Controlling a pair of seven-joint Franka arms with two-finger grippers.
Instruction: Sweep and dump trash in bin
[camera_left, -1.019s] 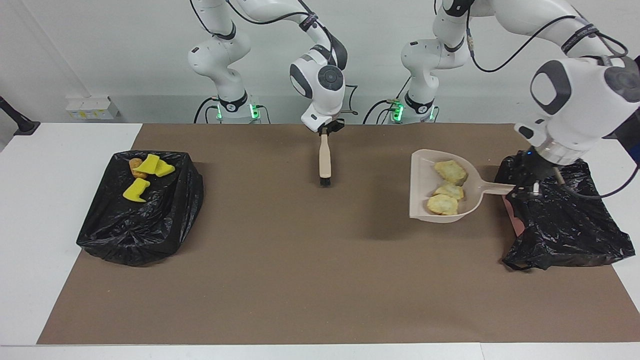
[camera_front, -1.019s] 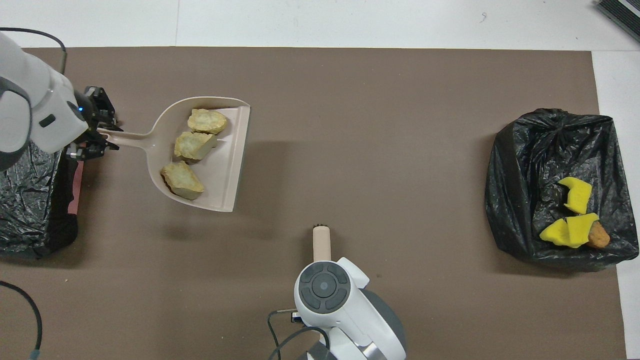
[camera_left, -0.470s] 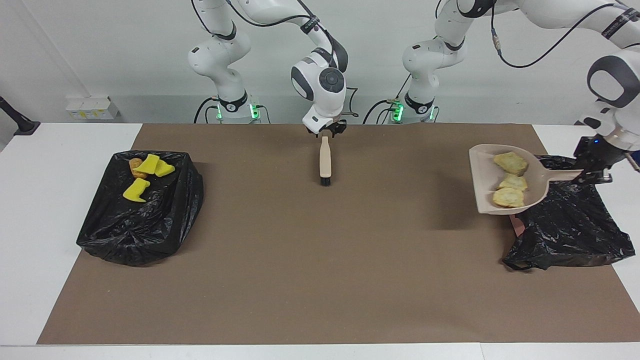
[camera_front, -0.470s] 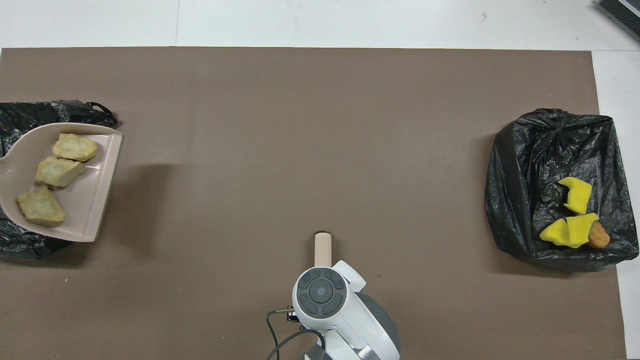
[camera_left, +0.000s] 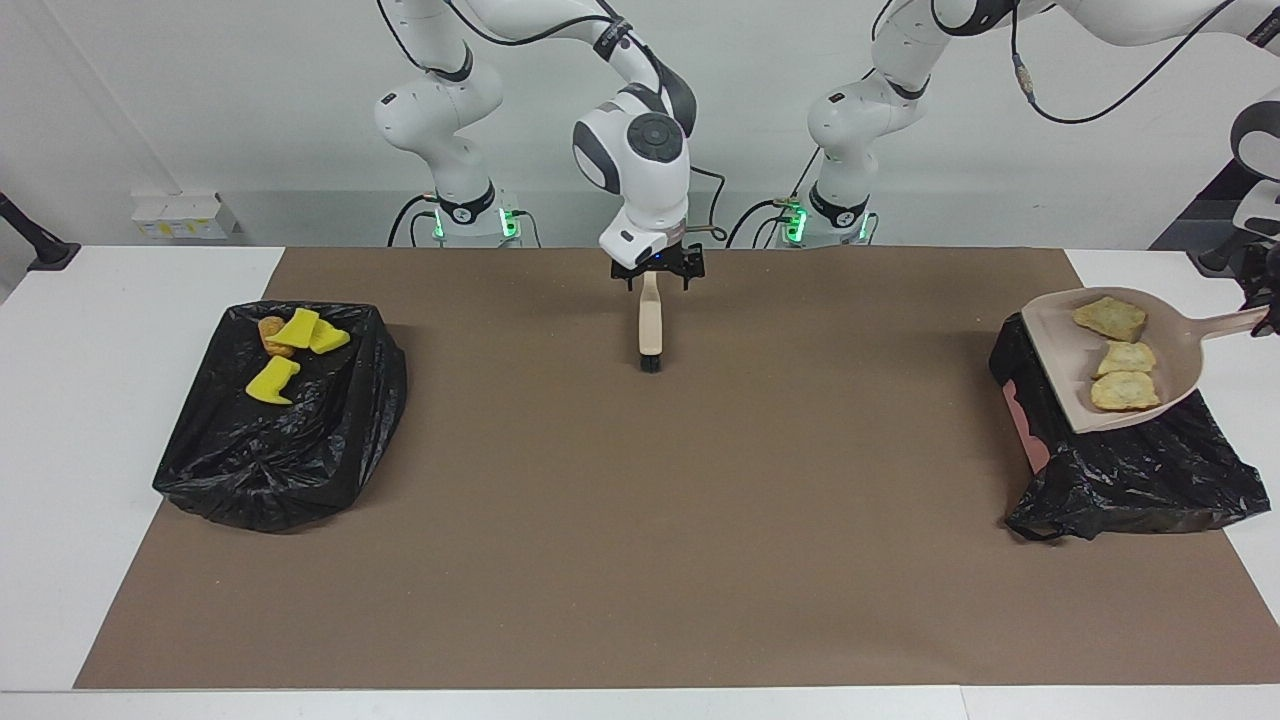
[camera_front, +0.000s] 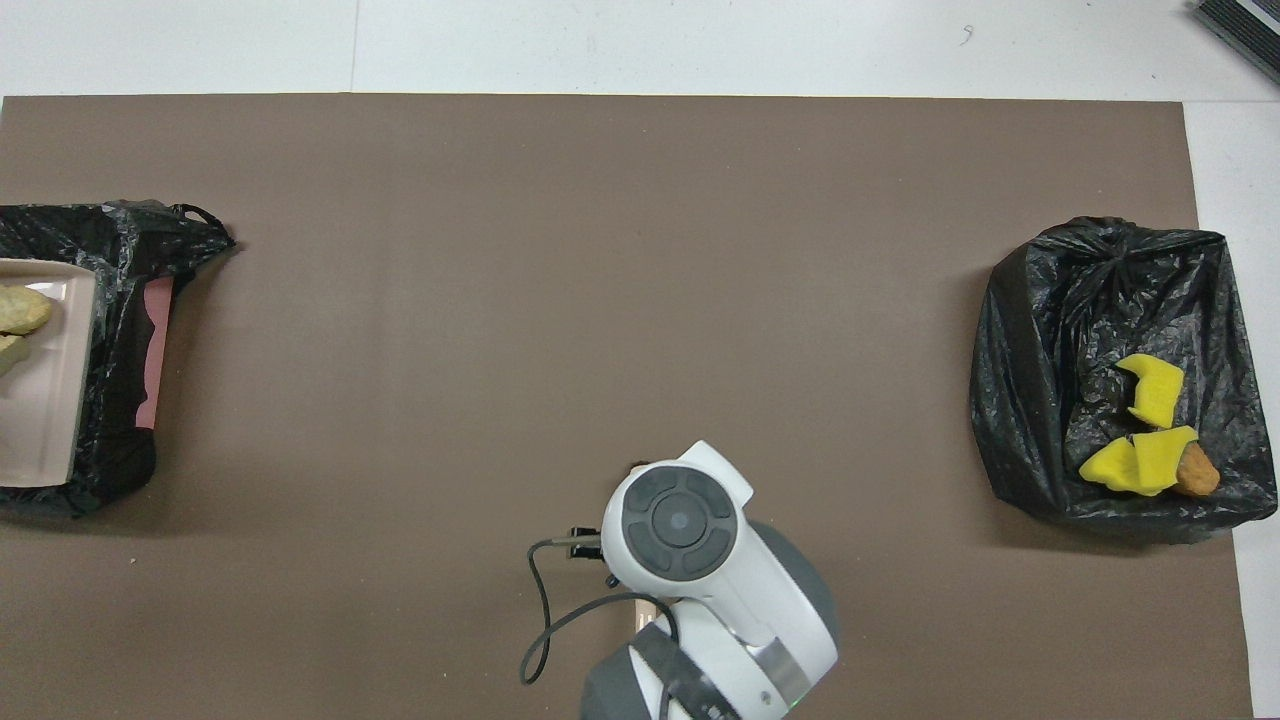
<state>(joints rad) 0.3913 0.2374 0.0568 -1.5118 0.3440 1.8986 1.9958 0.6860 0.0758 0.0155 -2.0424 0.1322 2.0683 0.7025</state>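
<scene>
Trash is split: three pastries (camera_left: 1118, 357) lie in a smooth beige dustpan (camera_left: 1060, 380) over a crinkled black bin bag (camera_left: 1130, 470), gripped by the left hand (camera_left: 1262, 300); yellow wedges (camera_left: 290, 350) rest on another bag (camera_left: 280, 440). The right hand (camera_left: 657, 275) stands spread over the brush (camera_left: 650, 325) on the brown-matted white surface (camera_left: 600, 520).

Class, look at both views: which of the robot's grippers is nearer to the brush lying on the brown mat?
Right. The right gripper, open, is at the brush handle's top end. The left gripper holds the dustpan handle over the bin at the left arm's end.
</scene>
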